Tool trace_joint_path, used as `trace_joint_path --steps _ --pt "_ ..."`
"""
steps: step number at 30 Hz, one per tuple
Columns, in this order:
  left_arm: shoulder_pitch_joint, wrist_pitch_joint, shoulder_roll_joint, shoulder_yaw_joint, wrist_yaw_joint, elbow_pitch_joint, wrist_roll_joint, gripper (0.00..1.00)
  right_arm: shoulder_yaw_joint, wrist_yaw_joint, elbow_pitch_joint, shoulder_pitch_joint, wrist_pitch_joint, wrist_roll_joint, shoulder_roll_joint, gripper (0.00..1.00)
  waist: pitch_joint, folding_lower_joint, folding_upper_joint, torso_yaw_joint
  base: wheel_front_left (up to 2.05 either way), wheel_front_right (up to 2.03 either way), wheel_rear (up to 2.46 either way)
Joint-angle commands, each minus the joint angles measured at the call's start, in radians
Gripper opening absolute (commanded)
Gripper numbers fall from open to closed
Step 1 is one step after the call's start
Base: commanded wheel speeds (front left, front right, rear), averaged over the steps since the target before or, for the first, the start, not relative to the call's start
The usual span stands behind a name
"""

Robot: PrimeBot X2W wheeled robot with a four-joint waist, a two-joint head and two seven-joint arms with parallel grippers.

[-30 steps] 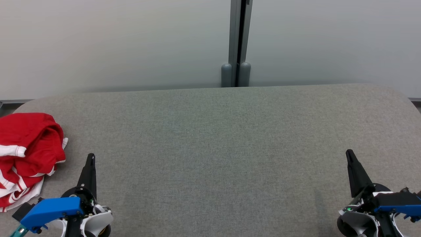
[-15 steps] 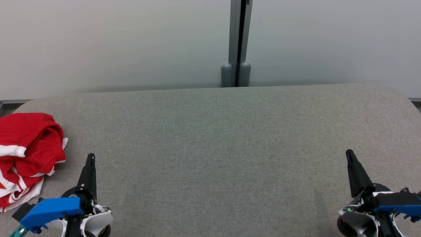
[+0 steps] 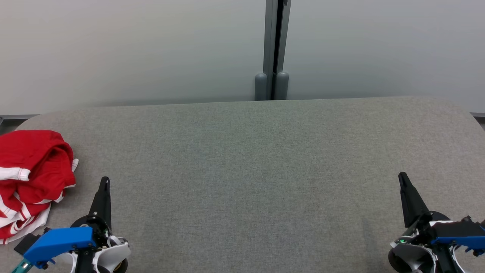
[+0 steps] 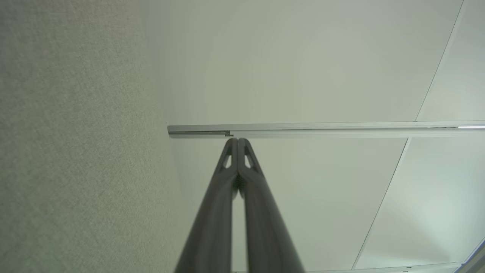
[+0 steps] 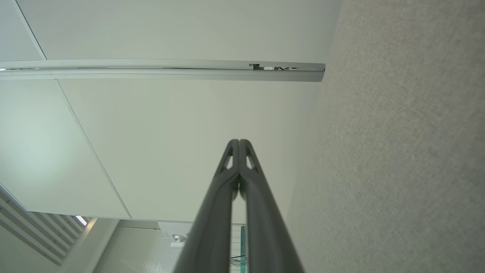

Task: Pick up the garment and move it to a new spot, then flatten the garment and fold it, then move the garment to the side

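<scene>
In the head view, a crumpled red garment with white stripes and cuffs is seen heaped at the left edge of the grey, felt-covered tabletop, partly cut off by the frame. The left claw is held clenched and empty, near the heap's right side but apart from it. The right claw, likewise clenched and empty, is seen well apart at the lower right. The pick-up is judged not yet begun. To do it well, the left claw should be opened before it is brought over the heap. A raised fold on top should be pinched rather than a loose striped hem, so that the whole garment is lifted. The broad bare middle of the tabletop is suited as the new spot. Behind it, pale wall panels are joined by a grey post.

In the left wrist view, the two fingers are pressed together at the tips, with the tabletop alongside and a metal rail across the panels.

In the right wrist view, the same closed fingers, tabletop and rail are shown.
</scene>
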Motion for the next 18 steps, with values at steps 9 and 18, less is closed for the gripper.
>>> trace_joint_path --steps 9,18 --pt "-0.009 0.003 -0.001 0.001 -0.004 -0.005 -0.003 0.0 -0.002 0.0 -0.003 0.013 0.005 0.003 -0.006 0.0 0.0 0.0 0.0 0.0 0.0 0.0 0.0" --pt "-0.009 0.003 -0.001 0.001 -0.004 -0.005 -0.003 0.0 -0.002 0.0 -0.003 0.013 0.005 0.003 -0.006 0.0 0.0 0.0 0.0 0.0 0.0 0.0 0.0"
